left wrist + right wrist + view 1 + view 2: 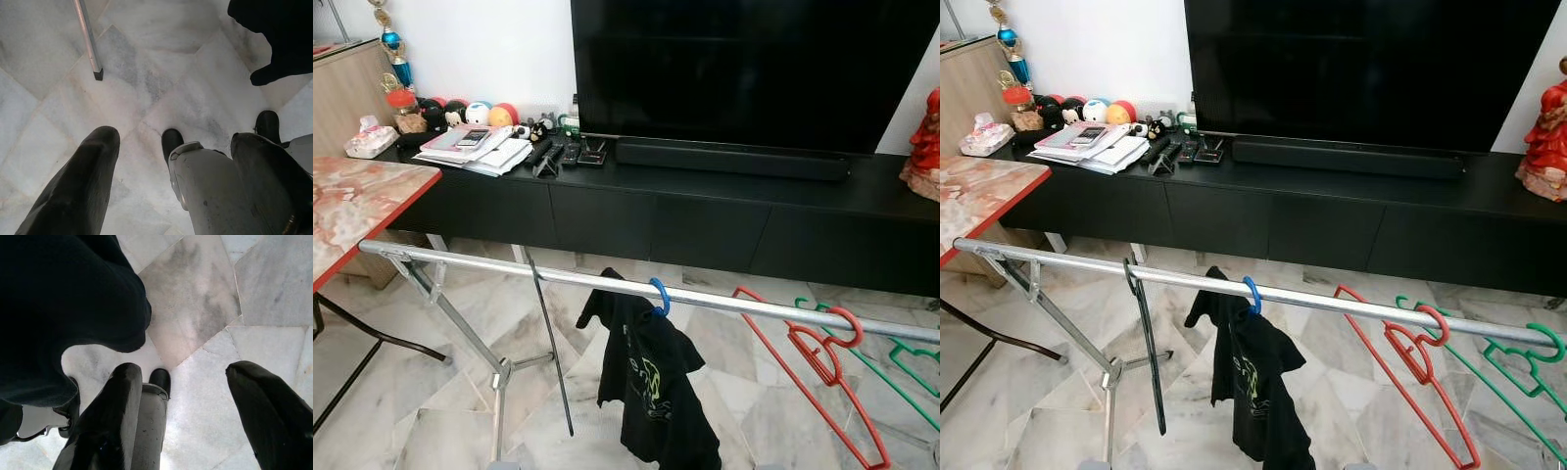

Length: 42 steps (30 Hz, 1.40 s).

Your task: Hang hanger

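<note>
Hanging idle, the left gripper (171,181) and right gripper (183,401) point at the marble floor (146,83), fingers spread apart and empty. On the silver metal clothes rail (724,300), a black plastic hanger (1143,338) already hangs, so the hanging looks done; any next move means reaching for another hanger

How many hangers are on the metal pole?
4: a black hanger left of the middle, a blue hanger holding the black shirt, then a red hanger and a green hanger to the right on the metal pole.
</note>
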### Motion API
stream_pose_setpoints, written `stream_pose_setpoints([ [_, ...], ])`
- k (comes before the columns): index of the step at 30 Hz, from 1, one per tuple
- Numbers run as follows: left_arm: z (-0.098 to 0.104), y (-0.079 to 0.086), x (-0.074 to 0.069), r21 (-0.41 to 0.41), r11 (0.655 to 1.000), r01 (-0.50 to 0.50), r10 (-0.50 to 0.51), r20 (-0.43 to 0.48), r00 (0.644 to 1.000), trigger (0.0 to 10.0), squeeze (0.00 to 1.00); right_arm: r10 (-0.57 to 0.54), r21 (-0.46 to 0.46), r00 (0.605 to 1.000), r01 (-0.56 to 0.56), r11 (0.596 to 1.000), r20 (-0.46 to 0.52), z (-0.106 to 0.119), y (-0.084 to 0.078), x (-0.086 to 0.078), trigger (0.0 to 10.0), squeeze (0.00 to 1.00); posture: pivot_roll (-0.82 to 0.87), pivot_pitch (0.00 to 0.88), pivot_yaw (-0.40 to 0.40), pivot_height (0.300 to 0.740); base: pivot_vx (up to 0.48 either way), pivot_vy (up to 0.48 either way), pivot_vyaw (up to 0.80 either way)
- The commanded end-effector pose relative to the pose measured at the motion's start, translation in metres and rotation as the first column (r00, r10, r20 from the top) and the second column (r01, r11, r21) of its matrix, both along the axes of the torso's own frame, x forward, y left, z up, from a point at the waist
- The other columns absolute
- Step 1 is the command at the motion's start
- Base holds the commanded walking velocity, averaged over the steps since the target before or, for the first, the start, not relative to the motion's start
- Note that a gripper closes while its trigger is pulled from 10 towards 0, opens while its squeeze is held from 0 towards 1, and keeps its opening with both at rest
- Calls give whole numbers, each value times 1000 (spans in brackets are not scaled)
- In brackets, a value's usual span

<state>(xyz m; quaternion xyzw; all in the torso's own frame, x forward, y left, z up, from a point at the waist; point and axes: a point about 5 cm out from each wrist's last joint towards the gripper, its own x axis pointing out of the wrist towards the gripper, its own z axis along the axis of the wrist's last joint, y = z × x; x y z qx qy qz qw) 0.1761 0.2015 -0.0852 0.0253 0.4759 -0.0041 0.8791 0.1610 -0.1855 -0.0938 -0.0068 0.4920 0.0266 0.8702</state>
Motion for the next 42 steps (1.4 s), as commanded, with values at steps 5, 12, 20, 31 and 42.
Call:
stream_pose_setpoints([
  [5,-2,-1,-5,12,999,36,-36,-19,999,10000,0,-23,3,1000,23,1000,3,-1,-1,-2,10000,0,67,14,-7,740,-296,0,0],
  [12,-3,-3,-4,10,999,34,-33,-16,999,10000,0,-17,2,1000,17,1000,3,0,-1,-2,10000,0,77,15,-15,740,-324,0,0],
  [20,-3,-6,-4,6,1000,28,-28,-16,999,10000,0,-7,-11,1000,7,1000,13,2,-4,2,10000,0,65,8,-27,740,-326,0,0],
  [31,-6,-5,-11,26,998,55,-54,-44,998,10000,0,-18,-15,1000,18,1000,13,2,-8,1,10000,0,52,0,-18,740,-226,0,0],
  [42,-3,12,-12,32,998,48,-46,-38,998,10000,0,-1,-13,1000,1,1000,-4,-1,-2,-2,10000,0,48,0,-8,740,0,0,-800],
])
